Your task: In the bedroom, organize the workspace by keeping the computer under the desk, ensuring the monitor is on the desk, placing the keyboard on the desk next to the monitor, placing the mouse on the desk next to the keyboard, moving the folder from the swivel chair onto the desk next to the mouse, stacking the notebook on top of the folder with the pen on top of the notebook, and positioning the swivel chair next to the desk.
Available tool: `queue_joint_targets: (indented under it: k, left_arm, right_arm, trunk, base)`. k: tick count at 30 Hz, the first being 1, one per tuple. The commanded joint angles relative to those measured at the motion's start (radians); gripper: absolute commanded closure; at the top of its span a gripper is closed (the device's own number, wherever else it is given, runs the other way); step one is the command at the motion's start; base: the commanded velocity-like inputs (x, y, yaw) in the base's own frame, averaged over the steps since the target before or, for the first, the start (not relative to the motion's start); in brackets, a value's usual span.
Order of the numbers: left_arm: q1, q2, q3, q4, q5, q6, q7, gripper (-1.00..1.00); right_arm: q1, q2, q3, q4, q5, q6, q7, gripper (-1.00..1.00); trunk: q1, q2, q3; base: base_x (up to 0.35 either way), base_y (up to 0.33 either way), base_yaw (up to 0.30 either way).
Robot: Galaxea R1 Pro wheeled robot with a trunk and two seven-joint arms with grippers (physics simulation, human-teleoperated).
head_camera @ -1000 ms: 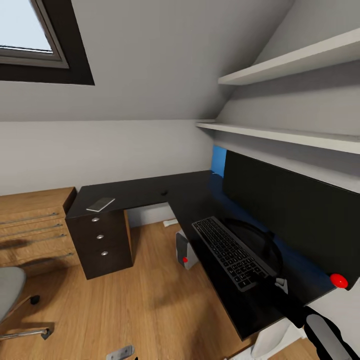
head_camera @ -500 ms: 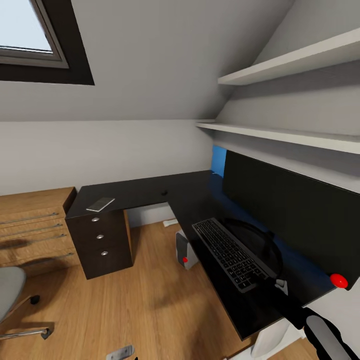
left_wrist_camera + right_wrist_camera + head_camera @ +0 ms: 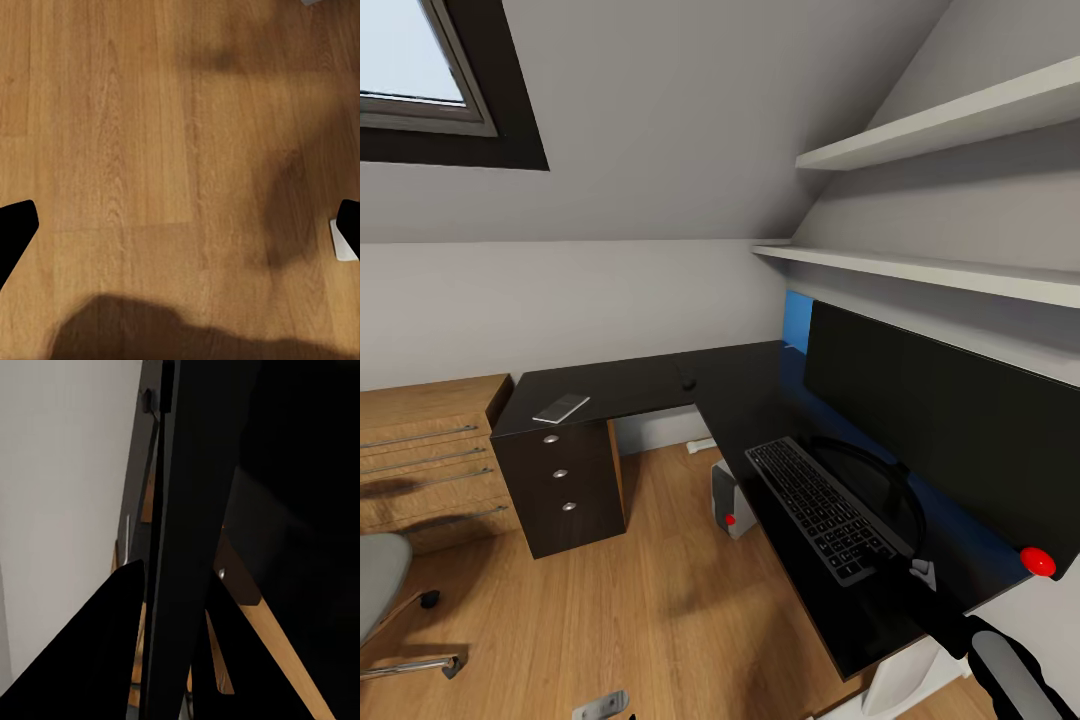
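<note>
Right gripper (image 3: 172, 607): dark fingers set on either side of the keyboard's near end (image 3: 180, 510), closed on it. In the head view the right arm (image 3: 1000, 670) reaches to the keyboard's near end.
Left gripper (image 3: 180, 225): fingertips (image 3: 15, 229) spread wide, holding nothing, over the wooden floor (image 3: 135, 135).
Swivel chair (image 3: 380, 580): grey seat at the near left, well apart from the tabletop.
Keyboard (image 3: 822, 505): black, held just above the tabletop (image 3: 760, 400), just in front of the monitor (image 3: 950, 430).
Monitor base (image 3: 875, 485): round, black, behind the keyboard.
Computer (image 3: 726, 500): pale tower on the floor under the tabletop.
Drawer unit (image 3: 563, 490): black, three silver knobs, beneath the far left wing.
Notebook (image 3: 561, 408): grey, flat above the drawers.
Mouse (image 3: 687, 382): small, dark, near the inner corner.
Light-wood chest (image 3: 430, 450): beside the drawer unit.
</note>
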Motion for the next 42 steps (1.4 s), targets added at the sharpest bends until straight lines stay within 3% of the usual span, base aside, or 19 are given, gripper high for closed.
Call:
queue_joint_targets:
  k: [1,11,42]
  left_arm:
    - [-0.001,0.000,0.001,0.000,0.007,-0.003,0.001,-1.00]
    - [-0.001,-0.001,0.001,0.000,0.007,-0.003,0.000,-1.00]
    - [-0.001,0.000,0.002,0.000,0.007,-0.003,0.000,-1.00]
  right_arm:
    - [-0.001,0.000,-0.002,0.000,-0.006,0.007,0.002,1.00]
    - [-0.001,0.000,-0.002,0.000,-0.006,0.004,-0.046,1.00]
    - [-0.001,0.000,-0.003,0.002,-0.005,0.004,-0.049,1.00]
  trunk:
    - [0.000,-0.001,-0.001]
    - [0.000,-0.001,-0.001]
    - [0.000,-0.001,-0.001]
  base:
    - [0.000,0.000,0.000]
    - [0.000,0.000,0.000]
    - [0.038,-0.031,0.000]
